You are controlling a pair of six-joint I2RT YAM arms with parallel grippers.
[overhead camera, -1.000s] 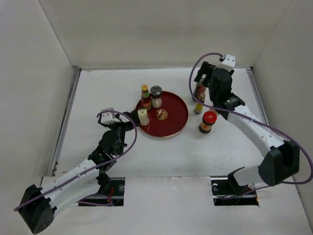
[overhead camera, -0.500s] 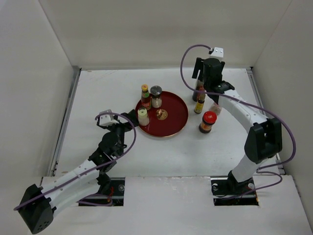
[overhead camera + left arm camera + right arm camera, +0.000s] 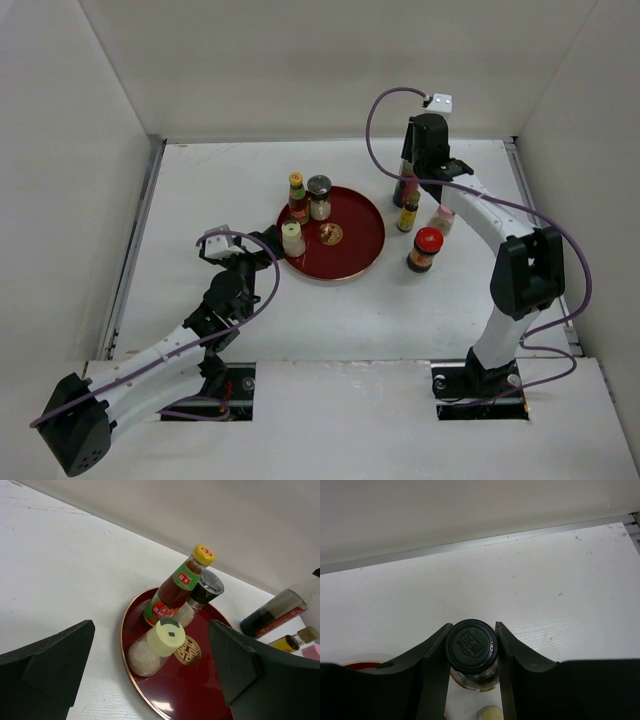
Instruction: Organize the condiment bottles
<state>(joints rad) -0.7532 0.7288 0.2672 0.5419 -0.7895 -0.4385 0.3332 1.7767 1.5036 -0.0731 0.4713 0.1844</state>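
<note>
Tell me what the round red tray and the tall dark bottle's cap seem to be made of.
Round red tray: likely lacquered plastic or wood; glossy, with light reflections and a gold emblem. Cap of the tall dark bottle: probably matte black moulded plastic, with a raised logo.

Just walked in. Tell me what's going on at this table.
The right gripper is clamped on the black cap of the tall dark bottle, just right of the round red tray. The left gripper hangs open by the tray's left edge, holding nothing. On the tray stand the yellow-capped red sauce bottle, the grey-capped shaker and the cream-capped jar. The small yellow-labelled bottle, the pink-capped bottle and the red-lidded jar stand off it, to the right.
</note>
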